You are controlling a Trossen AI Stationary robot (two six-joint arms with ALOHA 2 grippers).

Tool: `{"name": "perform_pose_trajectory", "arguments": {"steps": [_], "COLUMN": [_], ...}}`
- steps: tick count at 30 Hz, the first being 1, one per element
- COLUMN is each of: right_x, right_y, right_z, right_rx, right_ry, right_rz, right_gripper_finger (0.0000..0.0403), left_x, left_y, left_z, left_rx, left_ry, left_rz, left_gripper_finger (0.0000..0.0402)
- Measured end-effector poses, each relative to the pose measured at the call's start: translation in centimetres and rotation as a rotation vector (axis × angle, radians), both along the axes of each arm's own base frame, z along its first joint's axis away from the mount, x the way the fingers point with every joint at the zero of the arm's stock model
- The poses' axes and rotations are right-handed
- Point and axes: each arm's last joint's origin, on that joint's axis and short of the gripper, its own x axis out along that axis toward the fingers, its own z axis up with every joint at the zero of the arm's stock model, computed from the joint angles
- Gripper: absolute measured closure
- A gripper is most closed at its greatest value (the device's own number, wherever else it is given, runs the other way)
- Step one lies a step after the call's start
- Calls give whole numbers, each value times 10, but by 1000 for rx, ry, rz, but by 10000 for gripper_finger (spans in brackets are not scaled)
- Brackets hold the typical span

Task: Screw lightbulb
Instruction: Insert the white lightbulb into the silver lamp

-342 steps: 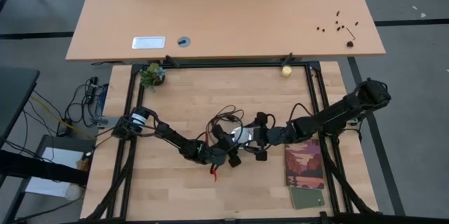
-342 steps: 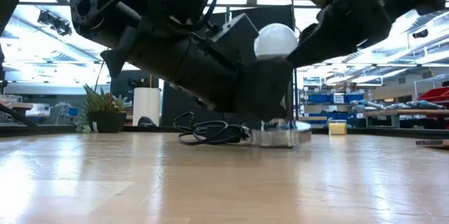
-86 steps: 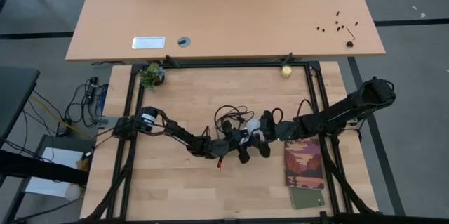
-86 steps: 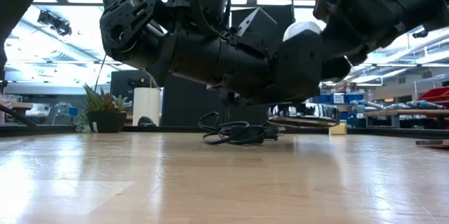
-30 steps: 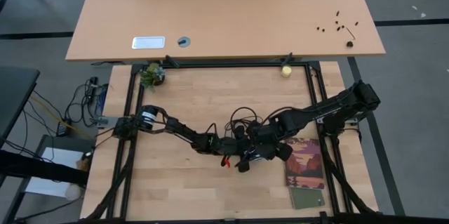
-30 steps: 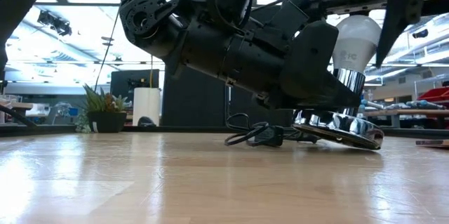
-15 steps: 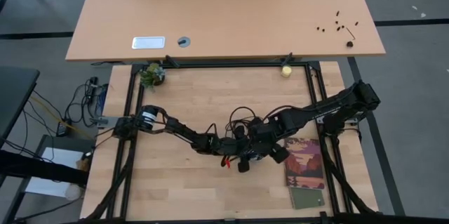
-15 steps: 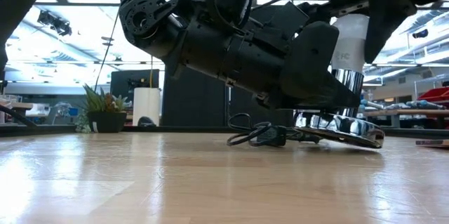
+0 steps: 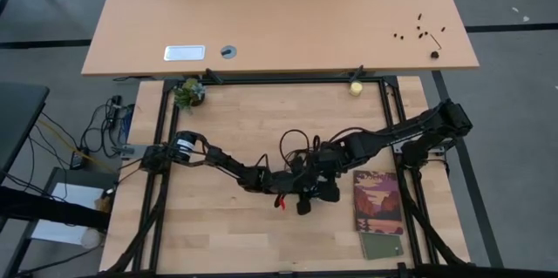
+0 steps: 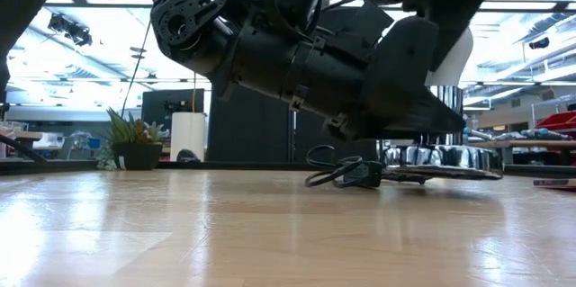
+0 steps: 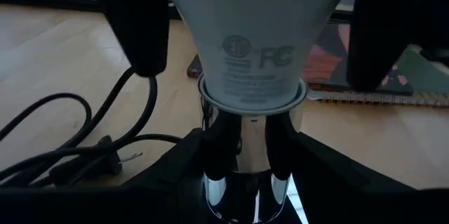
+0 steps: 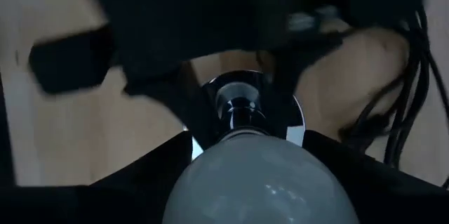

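The white lightbulb (image 11: 256, 34) stands base-down in the chrome socket (image 11: 245, 150), whose round disc (image 10: 441, 156) lies level just at the tabletop. A black cord (image 10: 346, 177) trails from the socket. At the table's middle my left gripper (image 9: 292, 186) is shut on the socket's neck. My right gripper (image 9: 321, 180) comes down from above and is shut on the bulb (image 12: 263, 182). In the high view both grippers hide the bulb. My left gripper pinches the socket's chrome neck (image 11: 245, 147) between its two fingers, just under the bulb's base. The fingers run almost level, coming from the table's left. The socket stands upright; whether its disc rests on the table I cannot tell. My right gripper pinches the bulb's wide rounded part (image 12: 193, 182) between its two fingers (image 11: 137, 27), one on each side. They point steeply down from above. The bulb stands upright with its screw base in the socket.
A picture booklet (image 9: 377, 201) and a small green one (image 9: 382, 245) lie right of the grippers. The cord loops (image 9: 296, 147) lie just beyond the grippers. A small plant (image 9: 187, 93) and a yellowish ball (image 9: 356, 88) sit at the far rail.
My right gripper has rolled about the bulb's upright axis while staying above it; in the low view one finger now stands in front of the bulb. The socket's disc, tilted a second ago, now lies level.
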Motion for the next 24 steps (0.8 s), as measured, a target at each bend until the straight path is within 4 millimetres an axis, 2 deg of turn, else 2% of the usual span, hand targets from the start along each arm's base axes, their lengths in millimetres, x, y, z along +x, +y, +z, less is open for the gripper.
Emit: {"name": "perform_pose_trajectory", "arguments": {"steps": [9,12,16,24], "right_x": [-1,-2,0,0], "right_y": [-5,-7,-6,-11], "right_z": [-1,-1,-1,4], "right_rx": [148,172,150,155], "right_ry": [86,103,78,47], "right_rz": [-525,-623,-534,-307], "right_gripper_finger": [137,138,123,52], "left_x": [0,0,0,0], "left_y": [0,1,1,2], "left_z": [2,2,2,2], "left_rx": [-66,-66,-60,-55], "left_ry": [-34,-34,-31,-26], "left_rz": [41,53,64,71], "left_gripper_finger": [214,214,214,214]}}
